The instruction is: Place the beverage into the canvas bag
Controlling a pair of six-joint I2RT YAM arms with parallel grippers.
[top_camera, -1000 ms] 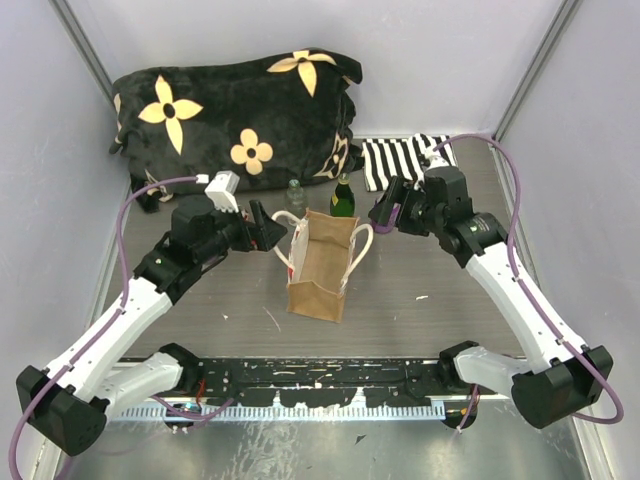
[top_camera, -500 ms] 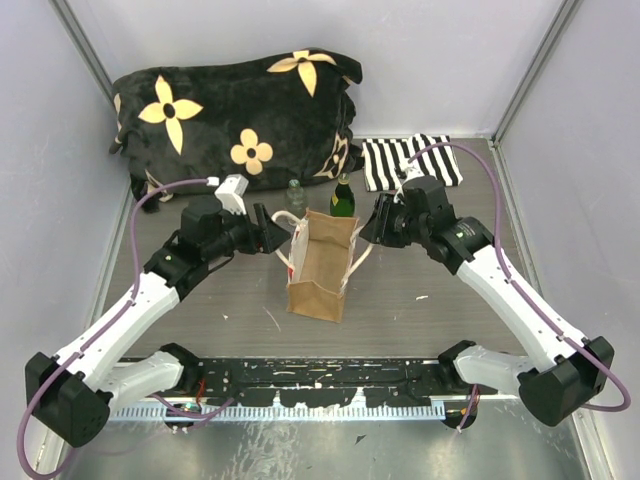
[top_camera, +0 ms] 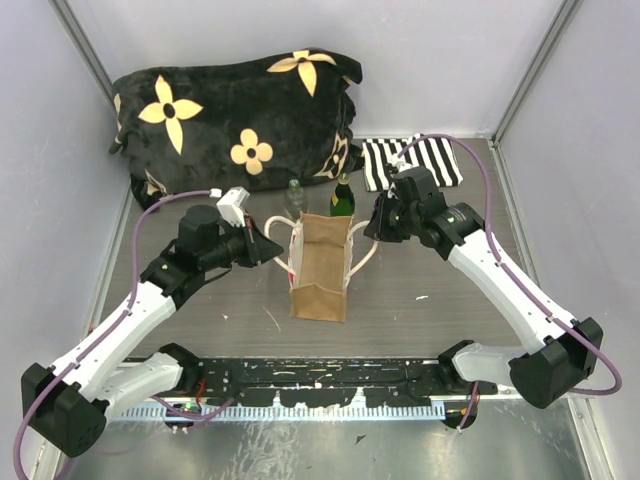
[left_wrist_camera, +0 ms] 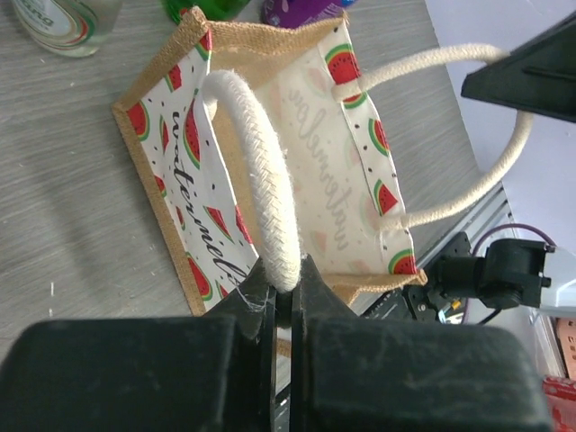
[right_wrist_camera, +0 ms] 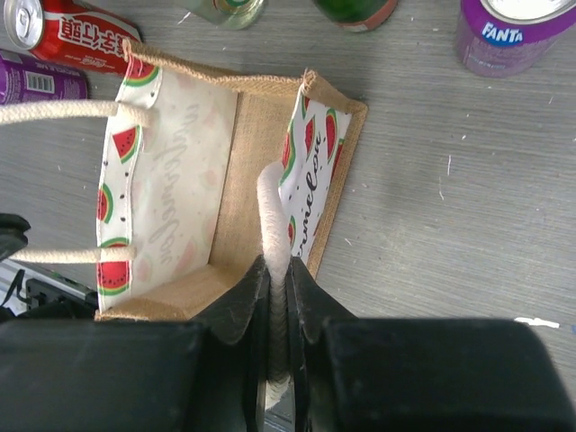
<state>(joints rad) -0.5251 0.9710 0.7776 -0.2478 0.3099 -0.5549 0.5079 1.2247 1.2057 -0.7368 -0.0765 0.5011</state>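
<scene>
The canvas bag (top_camera: 320,272) stands upright mid-table with its mouth open and nothing inside (right_wrist_camera: 254,171). My left gripper (top_camera: 268,246) is shut on the bag's left rope handle (left_wrist_camera: 263,184), pinched between its fingertips (left_wrist_camera: 288,281). My right gripper (top_camera: 372,228) is shut on the right rope handle (right_wrist_camera: 273,216), which runs down between its jaws (right_wrist_camera: 277,272). Beverages stand just behind the bag: a green bottle (top_camera: 343,197) and a clear bottle (top_camera: 295,194). A purple Fanta can (right_wrist_camera: 517,31) stands to the bag's right in the right wrist view.
A red can (right_wrist_camera: 76,36) and a purple can (right_wrist_camera: 40,76) lie beyond the bag's far side in the right wrist view. A black flowered cushion (top_camera: 235,115) fills the back left. A black-and-white striped cloth (top_camera: 410,160) lies at the back right.
Both grippers moved in toward the bag and closed from open onto its two rope handles. The handles are now drawn apart and the bag stands straighter.
</scene>
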